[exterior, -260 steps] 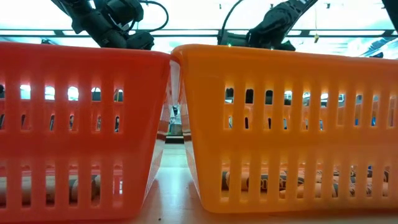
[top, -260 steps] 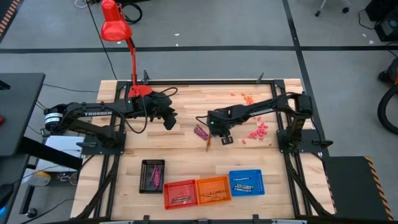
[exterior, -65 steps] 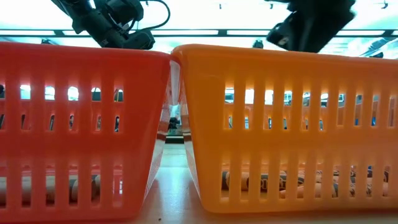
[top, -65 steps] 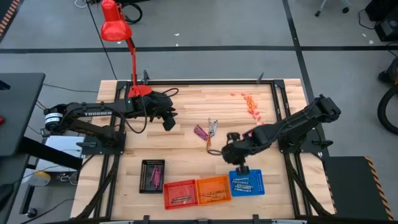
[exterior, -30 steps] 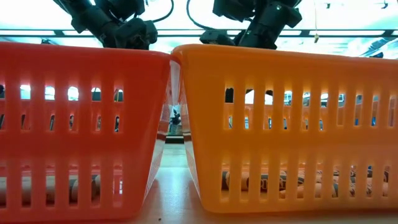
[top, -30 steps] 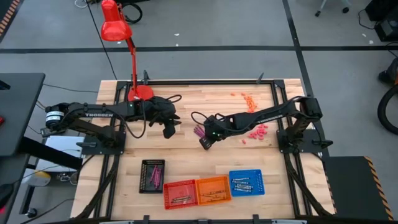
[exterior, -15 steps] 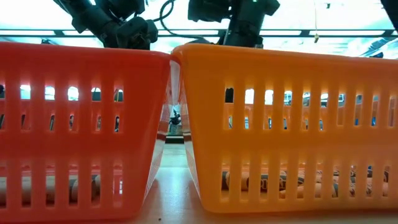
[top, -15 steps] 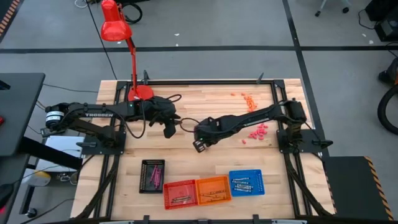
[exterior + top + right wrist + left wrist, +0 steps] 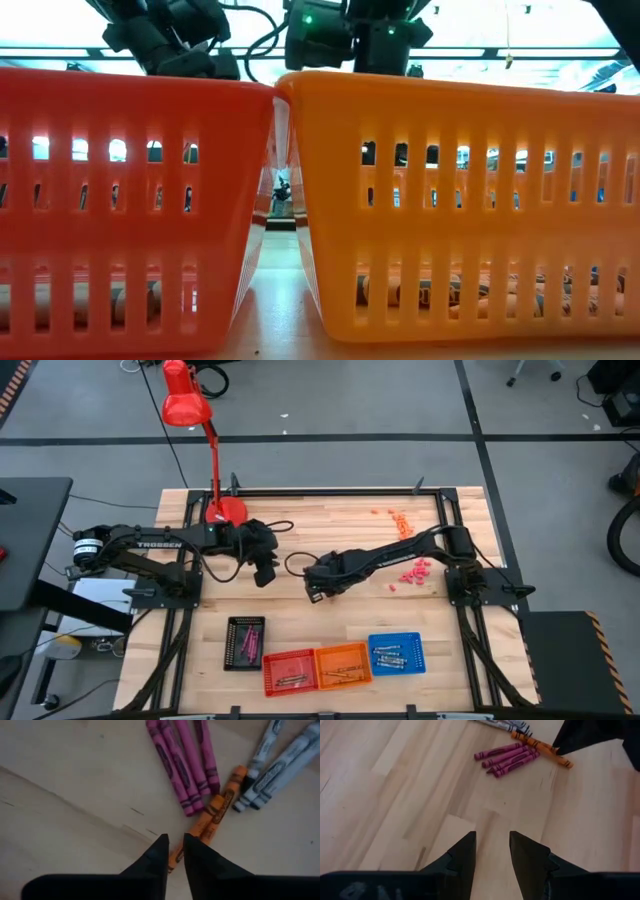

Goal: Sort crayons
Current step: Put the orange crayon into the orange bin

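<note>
Over the loose crayons (image 9: 200, 765) on the bench (image 9: 330, 530), the right tool (image 9: 172, 847) hangs nearly closed, empty; the left tool (image 9: 492, 845) waits nearby, open.

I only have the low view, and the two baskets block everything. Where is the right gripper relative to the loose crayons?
Observer: The right gripper points down at the near end of the orange crayons.
Operator: What lies around those?
Observer: Magenta crayons lie on one side of the orange ones, grey crayons on the other.
Operator: And the left gripper?
Observer: The left gripper is open and empty, a little way from all of them.
</note>
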